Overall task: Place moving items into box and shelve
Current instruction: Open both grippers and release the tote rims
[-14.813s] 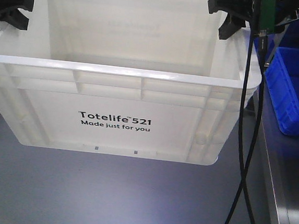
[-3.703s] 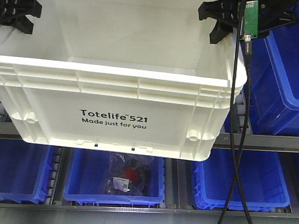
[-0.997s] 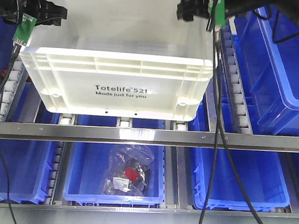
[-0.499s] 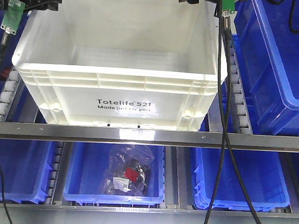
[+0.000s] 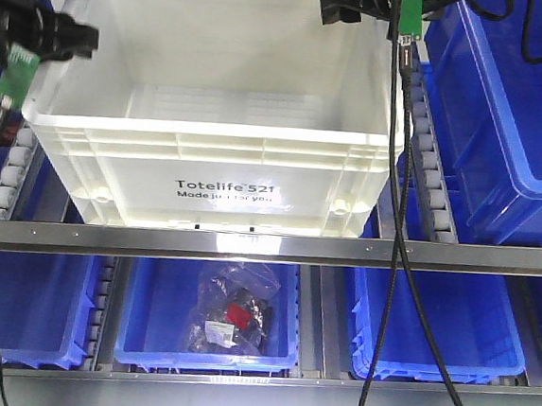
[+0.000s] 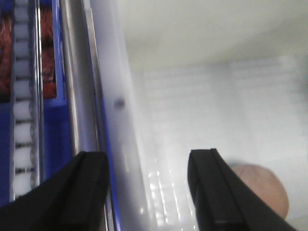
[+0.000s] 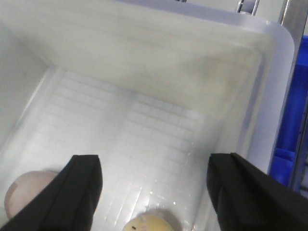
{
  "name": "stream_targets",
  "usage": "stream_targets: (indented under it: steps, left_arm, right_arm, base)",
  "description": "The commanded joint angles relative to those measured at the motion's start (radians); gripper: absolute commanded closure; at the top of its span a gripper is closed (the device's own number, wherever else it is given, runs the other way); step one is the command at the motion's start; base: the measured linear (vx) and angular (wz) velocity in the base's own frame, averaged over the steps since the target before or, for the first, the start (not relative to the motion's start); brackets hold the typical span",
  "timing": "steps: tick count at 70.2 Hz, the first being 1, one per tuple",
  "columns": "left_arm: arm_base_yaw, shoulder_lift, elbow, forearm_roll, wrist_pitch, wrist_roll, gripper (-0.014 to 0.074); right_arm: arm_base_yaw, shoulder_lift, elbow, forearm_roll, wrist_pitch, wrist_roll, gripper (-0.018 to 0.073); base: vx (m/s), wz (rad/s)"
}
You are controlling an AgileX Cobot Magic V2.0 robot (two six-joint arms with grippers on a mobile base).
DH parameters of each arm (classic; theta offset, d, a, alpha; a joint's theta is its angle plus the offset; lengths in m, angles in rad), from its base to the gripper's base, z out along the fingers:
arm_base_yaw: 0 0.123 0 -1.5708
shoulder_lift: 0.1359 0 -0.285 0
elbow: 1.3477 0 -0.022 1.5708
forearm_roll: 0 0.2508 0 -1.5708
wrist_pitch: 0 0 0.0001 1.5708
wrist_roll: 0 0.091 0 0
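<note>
Front-facing: box (image 5: 209, 150) on shelf rollers; left hand (image 6: 147, 192), right hand (image 7: 154, 192) spread wide.

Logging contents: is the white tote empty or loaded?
Loaded: two rounded toy buns lie on the tote floor, a pale one and a yellower one.

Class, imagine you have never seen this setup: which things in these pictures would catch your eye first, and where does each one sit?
The big white box printed "Totelife 521" dominates, resting on the upper level of a metal roller shelf among blue bins. Inside it, the wrist views show two rounded toy foods on the floor, a pale one and a yellower one. Below, one blue bin holds a clear bag with something red inside.
</note>
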Motion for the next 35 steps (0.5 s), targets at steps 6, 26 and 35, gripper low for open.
stream_targets:
  steps: [6,26,35]
  left_arm:
    - [-0.006,-0.102,0.032,-0.006,-0.125,-0.001,0.0113]
    - [-0.006,-0.168,0.077,0.064,-0.152,-0.002,0.0113]
    - [-0.006,-0.253,0.190,0.065,-0.228,-0.002,0.0113]
  right_arm:
    - [0.022,-0.083,0.067,0.009,-0.186,-0.033,0.0058]
    - [0.034,-0.255,0.367,0.006,-0.468,-0.031,0.0058]
    - [0.033,-0.394,0.548,0.005,-0.614,-0.057,0.0058]
  base:
    - [0.00,0.00]
    - [0.00,0.00]
    - [0.00,0.00]
